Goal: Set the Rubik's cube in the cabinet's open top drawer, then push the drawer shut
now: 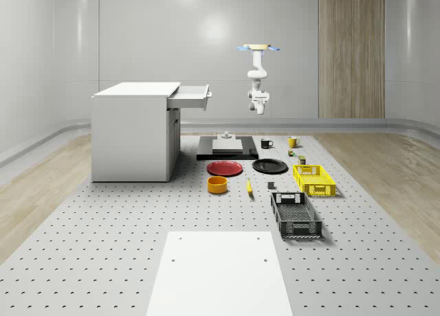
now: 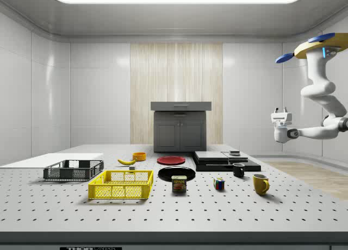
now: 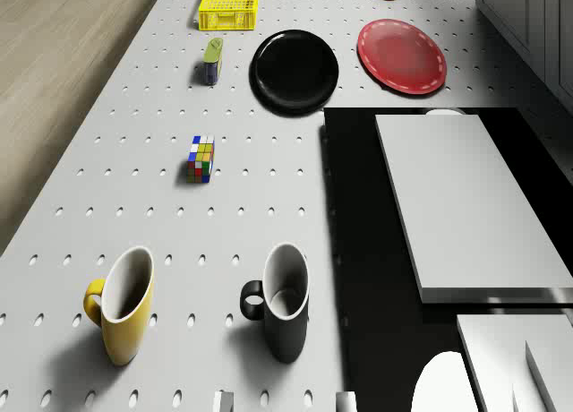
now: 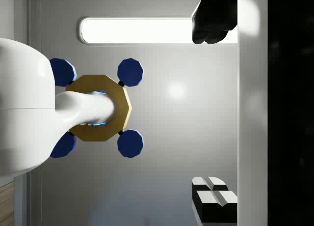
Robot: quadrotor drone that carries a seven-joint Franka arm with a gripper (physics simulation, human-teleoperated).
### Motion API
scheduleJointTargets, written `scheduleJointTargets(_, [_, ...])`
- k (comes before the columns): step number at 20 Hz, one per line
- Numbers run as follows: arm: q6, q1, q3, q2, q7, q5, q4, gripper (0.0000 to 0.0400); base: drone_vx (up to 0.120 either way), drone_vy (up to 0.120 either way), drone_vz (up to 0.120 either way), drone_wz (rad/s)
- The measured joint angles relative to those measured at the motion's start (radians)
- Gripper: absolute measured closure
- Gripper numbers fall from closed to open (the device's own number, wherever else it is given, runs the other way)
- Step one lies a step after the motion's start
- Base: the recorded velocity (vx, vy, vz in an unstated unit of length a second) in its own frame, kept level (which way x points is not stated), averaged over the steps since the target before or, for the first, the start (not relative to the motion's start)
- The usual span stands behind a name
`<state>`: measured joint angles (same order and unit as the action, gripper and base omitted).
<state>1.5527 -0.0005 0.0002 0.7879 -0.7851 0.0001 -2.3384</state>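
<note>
**Long descent, small target, crowded table edge**

Open top drawer jutting from the cabinet toward the hovering drone: a likely snag for arm or rotors during any careless sideways carry. High above the table's far end, so a long drop with room for drift. Gripper turned upward, away from the work; wide reorientation needed, with sway as the risk. Yellow mug and black mug near the approach, easily toppled. Rubik's cube loose on the table, apart from both mugs; prone to skidding on an off-centre pinch. Fingers seemingly apart, empty.
</note>
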Motion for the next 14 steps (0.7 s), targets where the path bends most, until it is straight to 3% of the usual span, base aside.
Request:
scheduleJointTargets(5, [-0.084, -0.002, 0.001, -0.019, 0.001, 0.001, 0.106, 0.0000, 0.000, 0.000, 0.000, 0.000])
scheduleJointTargets(8, [-0.124, -0.003, 0.002, -0.040, 0.002, 0.001, 0.170, 0.0000, 0.000, 0.093, 0.000, 0.000])
scheduleJointTargets(14, [-0.174, -0.005, 0.003, -0.073, 0.002, 0.002, 0.258, 0.0000, 0.120, 0.120, 0.000, 0.000])
